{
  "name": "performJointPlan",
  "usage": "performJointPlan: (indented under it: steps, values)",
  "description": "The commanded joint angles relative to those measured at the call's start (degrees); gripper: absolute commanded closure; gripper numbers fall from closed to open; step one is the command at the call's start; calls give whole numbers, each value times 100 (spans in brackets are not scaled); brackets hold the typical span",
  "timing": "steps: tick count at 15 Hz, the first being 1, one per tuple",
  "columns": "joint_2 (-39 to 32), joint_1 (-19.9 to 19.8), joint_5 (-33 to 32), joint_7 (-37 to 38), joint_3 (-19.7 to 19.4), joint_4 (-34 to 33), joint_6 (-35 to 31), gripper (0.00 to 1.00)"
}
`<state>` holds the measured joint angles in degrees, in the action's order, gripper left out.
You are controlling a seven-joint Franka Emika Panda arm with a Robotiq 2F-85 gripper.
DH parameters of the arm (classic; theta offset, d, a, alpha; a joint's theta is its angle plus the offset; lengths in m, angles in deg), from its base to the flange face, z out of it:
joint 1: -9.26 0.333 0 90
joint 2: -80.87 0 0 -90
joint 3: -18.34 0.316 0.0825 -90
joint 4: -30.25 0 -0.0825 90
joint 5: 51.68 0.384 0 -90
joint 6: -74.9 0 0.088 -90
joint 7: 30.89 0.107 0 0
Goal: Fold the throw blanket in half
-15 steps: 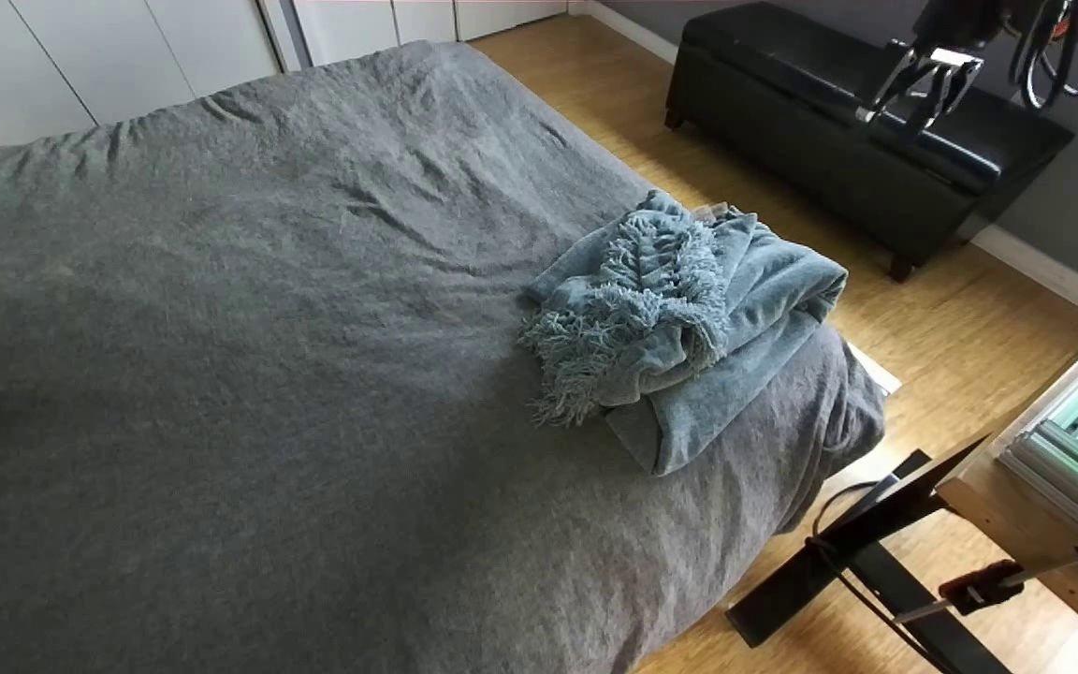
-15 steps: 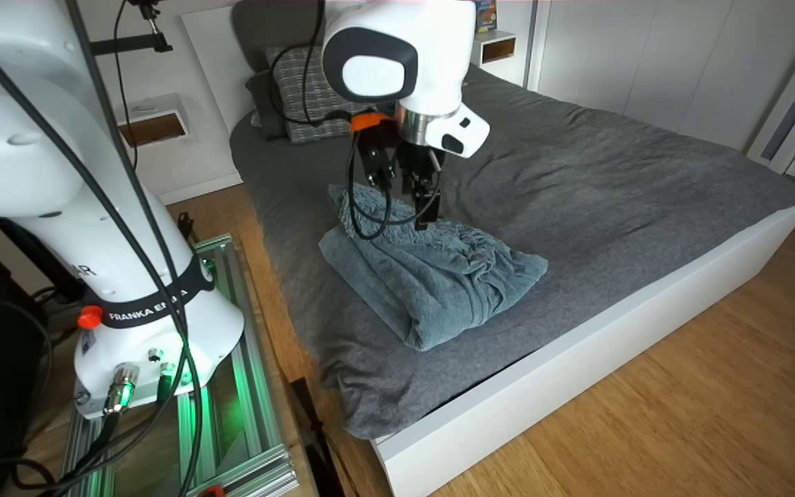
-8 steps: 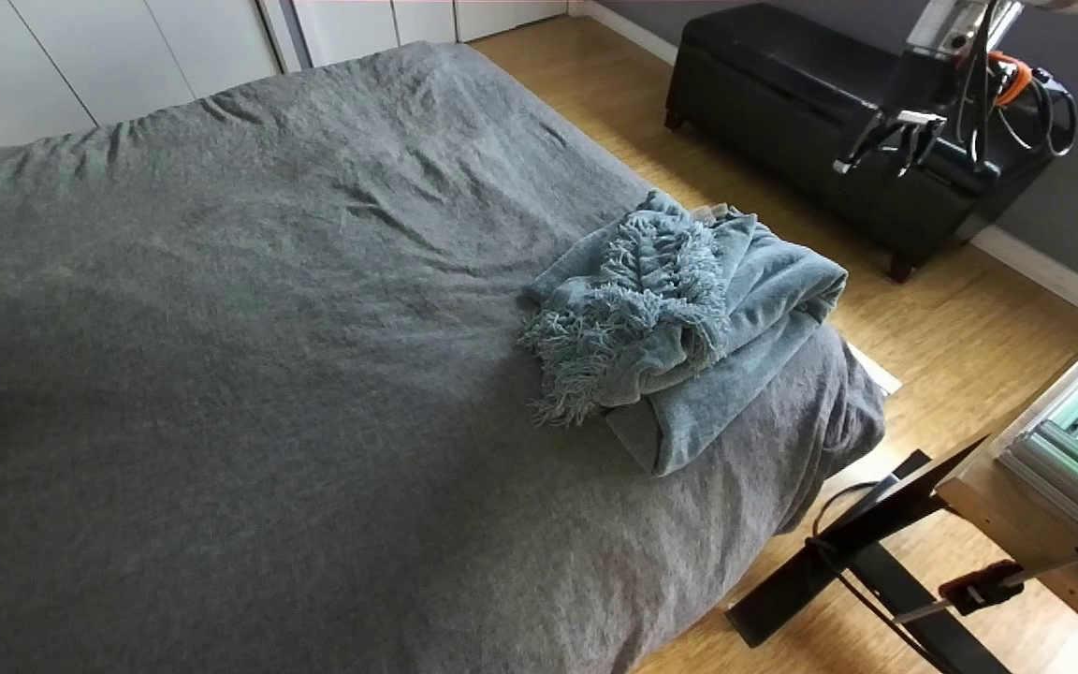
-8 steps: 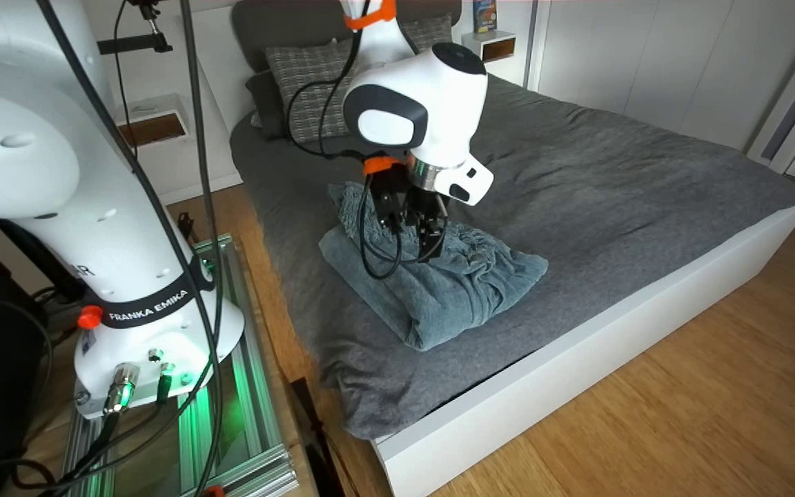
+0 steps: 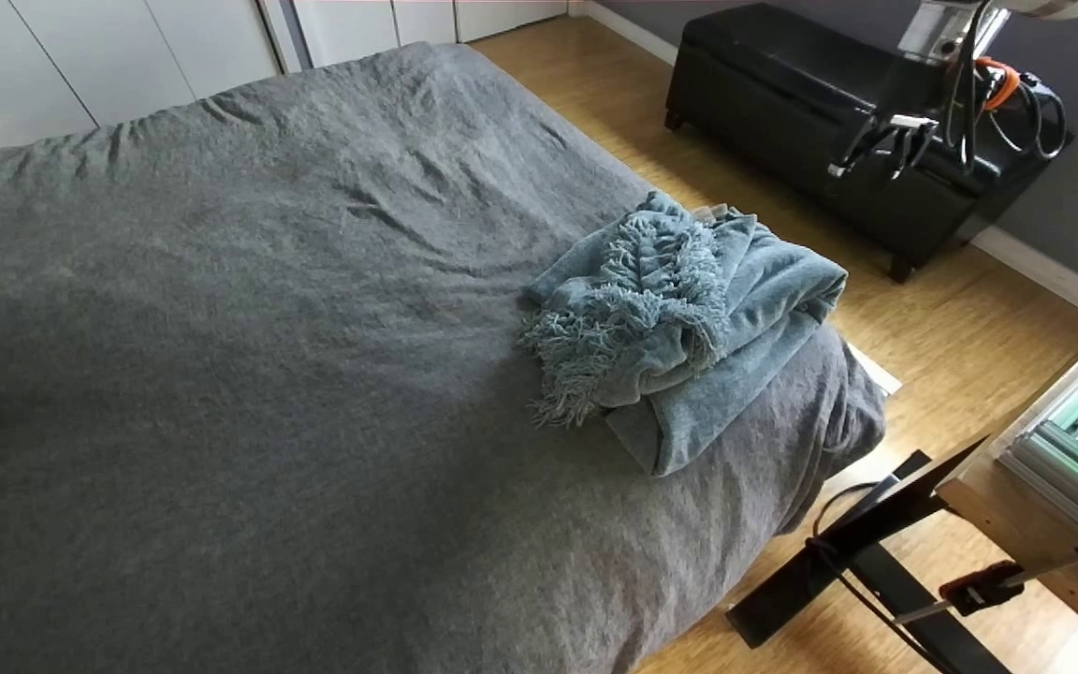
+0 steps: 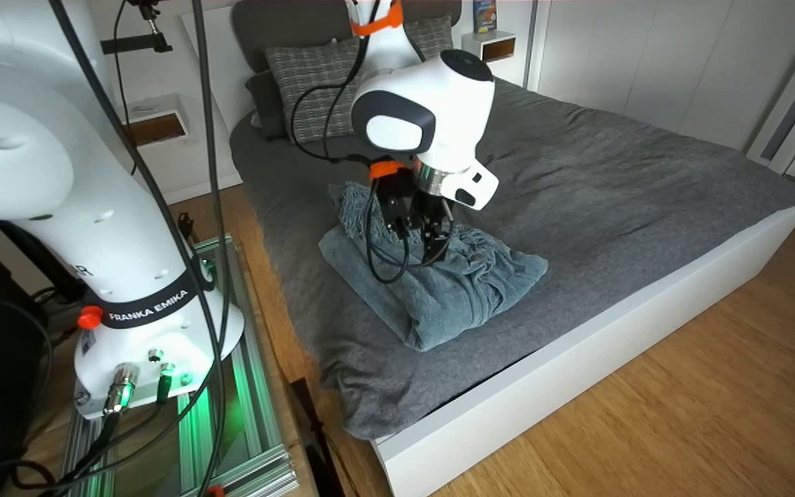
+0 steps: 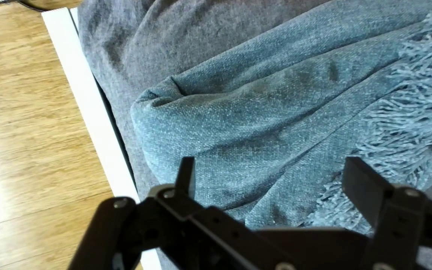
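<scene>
The throw blanket is blue-grey with a thick fringe. It lies bunched and partly folded over near a corner of the bed in both exterior views [image 5: 768, 290] [image 6: 453, 300]. Its fringe lies across the top. In the wrist view the blanket [image 7: 253, 112] fills the middle, with its fringe at the right and a rounded folded corner at the left. My gripper [image 7: 270, 162] is open and empty above the blanket, fingers wide apart. It also shows in both exterior views [image 5: 866, 172] [image 6: 433, 254], with a gap between its fingers and nothing held.
The blanket lies on a bed with a dark grey cover [image 5: 296, 337]. A white bed frame edge [image 6: 597, 338] runs along one side. A black bench [image 5: 829, 122] stands on the floor beyond. Pillows [image 6: 315, 76] lie at the head. Cables [image 6: 373, 241] loop beside the gripper.
My gripper has come down closer to the blanket and shifted slightly, mostly in the first half second. It stays open. The blanket has not moved.
</scene>
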<state>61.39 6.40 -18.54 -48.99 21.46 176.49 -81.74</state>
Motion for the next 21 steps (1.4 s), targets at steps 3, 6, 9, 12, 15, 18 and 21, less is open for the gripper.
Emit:
performJointPlan:
  steps: [3, 6, 9, 12, 15, 18, 21]
  values:
    - [-1135, -784, -366, -287, 256, -966, 145, 0]
    - [-1820, -1326, -458, -646, 544, -1557, 264, 0]
    - [-2493, -1666, -672, -842, 681, -2103, 154, 0]
    - [-3107, -2085, -886, -1225, 978, -2649, 226, 0]
    - [-3664, -2380, -1107, -1499, 1198, -3105, 120, 0]
    - [-3611, -2397, -1239, -1367, 1203, -2999, 88, 0]
    - [-3746, -2456, -1279, -1382, 1231, -3099, 87, 0]
